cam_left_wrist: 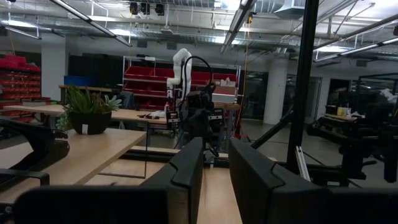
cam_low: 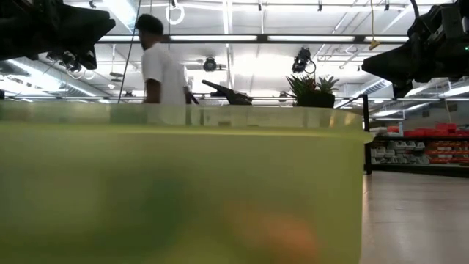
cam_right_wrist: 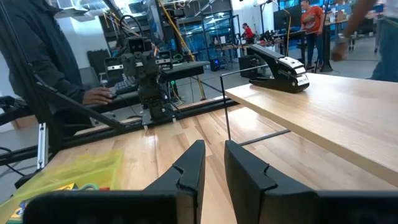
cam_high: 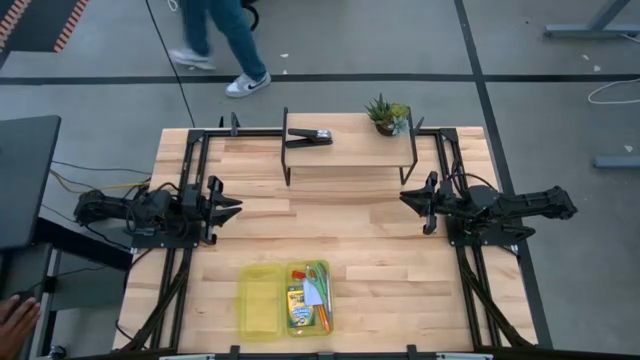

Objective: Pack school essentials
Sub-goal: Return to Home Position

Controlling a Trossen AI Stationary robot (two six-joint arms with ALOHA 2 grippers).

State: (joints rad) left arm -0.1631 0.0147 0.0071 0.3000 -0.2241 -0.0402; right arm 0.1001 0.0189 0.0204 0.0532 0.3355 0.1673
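Observation:
A translucent yellow-green case (cam_high: 310, 298) lies open near the table's front edge, with its lid (cam_high: 259, 300) flat on the table to its left. Inside lie a crayon box (cam_high: 297, 306), green-handled scissors (cam_high: 316, 272), a pale block (cam_high: 315, 293) and an orange pencil (cam_high: 323, 316). The case's wall (cam_low: 183, 183) fills the low view. My left gripper (cam_high: 236, 207) (cam_left_wrist: 216, 146) hovers at the table's left side. My right gripper (cam_high: 404, 197) (cam_right_wrist: 213, 146) hovers at the right side. Both point toward the table's middle, fingers a narrow gap apart, nothing between them.
A raised wooden shelf (cam_high: 350, 152) on black legs stands at the far middle and bears a black clip-like tool (cam_high: 310, 136) and a small potted plant (cam_high: 387, 114). Bare wood lies between the arms. A person (cam_high: 225, 45) walks beyond the far edge, and a hand (cam_high: 15, 320) shows at the near left.

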